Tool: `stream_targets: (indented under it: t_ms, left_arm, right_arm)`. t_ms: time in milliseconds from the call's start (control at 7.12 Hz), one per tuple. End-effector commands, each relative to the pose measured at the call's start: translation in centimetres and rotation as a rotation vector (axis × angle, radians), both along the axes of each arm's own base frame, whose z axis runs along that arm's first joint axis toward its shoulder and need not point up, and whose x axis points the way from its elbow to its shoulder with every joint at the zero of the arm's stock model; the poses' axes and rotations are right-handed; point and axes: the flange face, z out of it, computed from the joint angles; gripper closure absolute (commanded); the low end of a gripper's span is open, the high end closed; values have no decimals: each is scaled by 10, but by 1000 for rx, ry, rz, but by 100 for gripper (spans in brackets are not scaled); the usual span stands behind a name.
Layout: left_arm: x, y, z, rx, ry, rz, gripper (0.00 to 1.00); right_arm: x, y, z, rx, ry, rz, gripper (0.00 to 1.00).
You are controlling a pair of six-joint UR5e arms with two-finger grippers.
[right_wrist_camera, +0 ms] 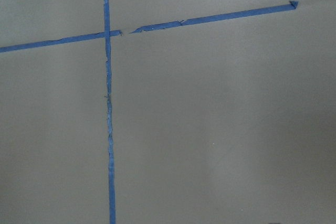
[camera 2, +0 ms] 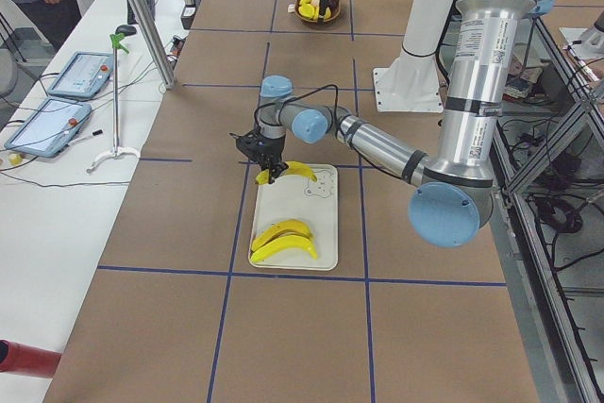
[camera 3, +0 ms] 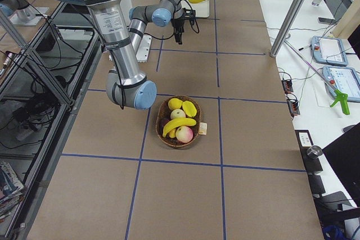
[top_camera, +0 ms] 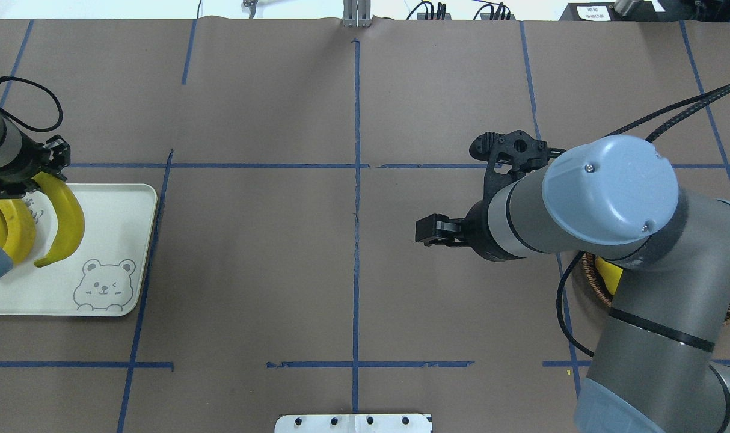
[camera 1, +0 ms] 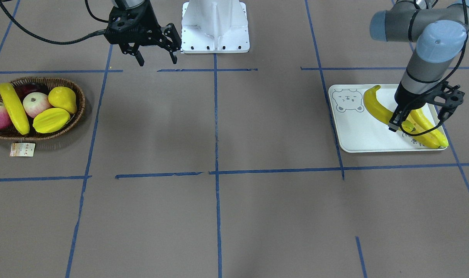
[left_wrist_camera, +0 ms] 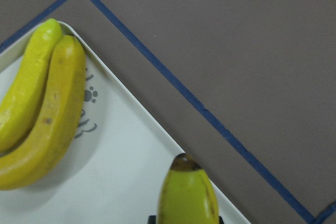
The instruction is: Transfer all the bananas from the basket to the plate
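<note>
Item, left gripper [camera 1: 400, 124]: you find it low over the plate [camera 1: 358, 133], its fingers closed tight on the gripped banana [camera 1: 374, 107] near one end. The left wrist view shows that end close up at its lower edge, with the plate's rim behind it. You cannot tell whether the fruit's weight rests on the plate. Item, gripped banana: curved, glossy yellow, running from the gripper across the plate toward the edge nearest the robot, beside the bear face drawing [camera 1: 347, 101]. Item, paired bananas [camera 1: 435, 137]: two, lying side by side and touching on the plate, just beside the gripper on the side away from the bear. Item, plate: pale, rectangular, rounded corners, flat on the brown table [camera 1: 161, 127] at the robot's left, among blue tape lines [camera 1: 216, 116]. Item, right gripper [camera 1: 157, 60]: you see its fingers spread wide apart, hanging above the table close to the white robot base [camera 1: 215, 27], well apart from the basket [camera 1: 81, 110]. Its wrist view shows only table and crossing tape. Item, basket: round brown wicker, at the robot's right, with a paper tag [camera 1: 22, 149] on the table just beside it. Item, basket banana [camera 1: 14, 109]: one, lying across the top of the other fruit. Item, other contents: two red-and-yellow apples [camera 1: 35, 104], a yellow pear [camera 1: 62, 99], a yellow starfruit [camera 1: 51, 119], and a dark fruit [camera 1: 26, 89], mostly hidden.
</note>
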Motion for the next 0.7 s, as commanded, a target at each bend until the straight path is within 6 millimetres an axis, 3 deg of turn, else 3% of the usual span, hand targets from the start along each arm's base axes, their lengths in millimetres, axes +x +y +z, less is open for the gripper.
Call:
stream_targets:
  t_ms: [0, 562]
  left_arm:
    - [-4, 2, 56, 26, 15, 8, 97]
    - [-1, -4, 108, 21, 6, 7, 87]
  right_arm:
    - [0, 0, 1, -1, 2, 0, 1]
    - [0, 0, 1, 0, 1, 0, 1]
